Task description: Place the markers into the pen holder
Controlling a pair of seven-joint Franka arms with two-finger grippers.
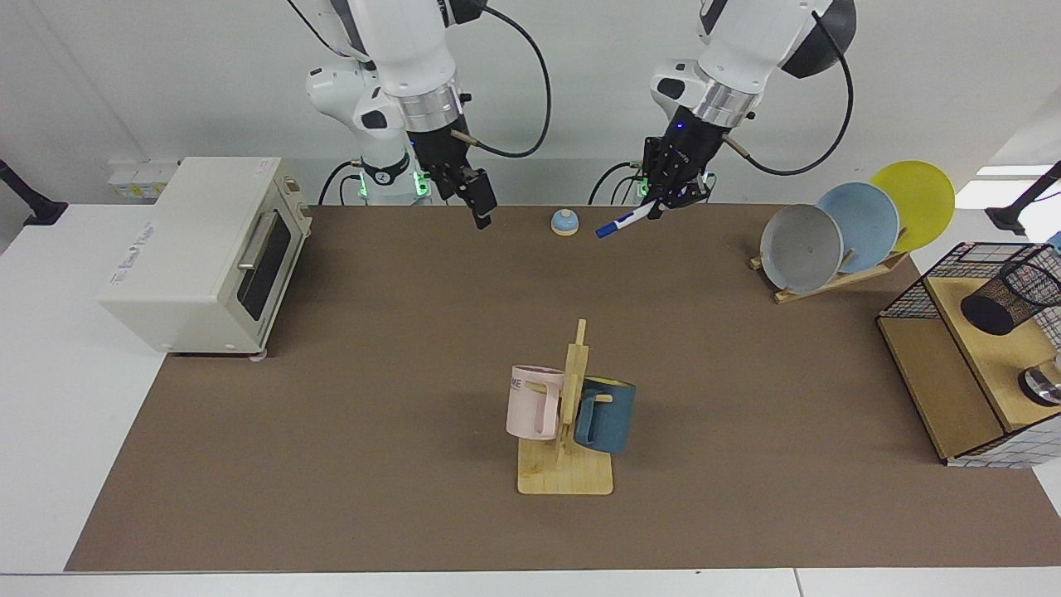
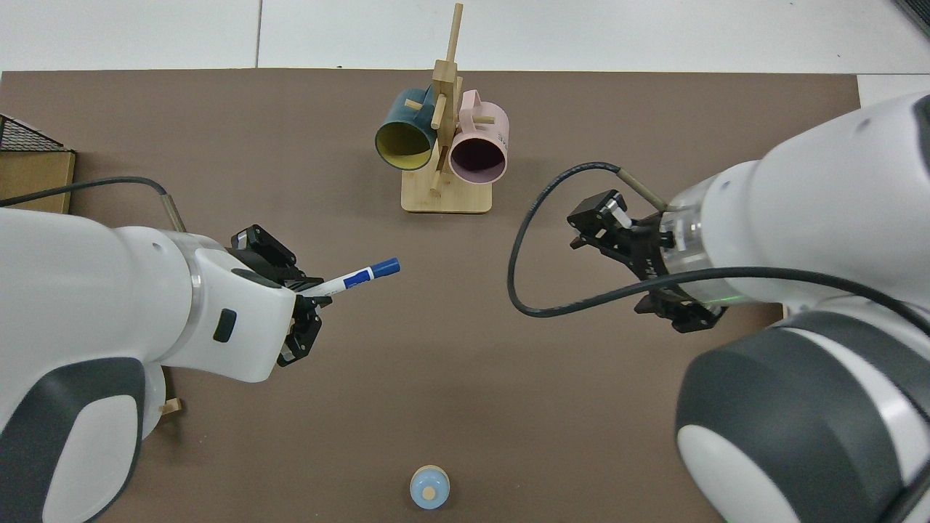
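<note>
Facing view: the left gripper (image 1: 666,201) is clamped on the marker's (image 1: 620,223) white barrel, cap slanting down, above the mat's far edge. Carry it high across to the holder (image 1: 1013,295), which lies tilted on the wooden rack, well apart; align cap-first. The right gripper (image 1: 479,205) hangs empty, fingers wide open. Top view: the marker (image 2: 357,277) projects from the left gripper (image 2: 309,287); the right gripper (image 2: 597,221) draws away, wrist angled inward.

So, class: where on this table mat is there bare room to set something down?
Bare mat lies between the toaster oven and the mug rack, and between that rack and the wire basket shelf. The far edge, by both grippers, is mostly bare too.
</note>
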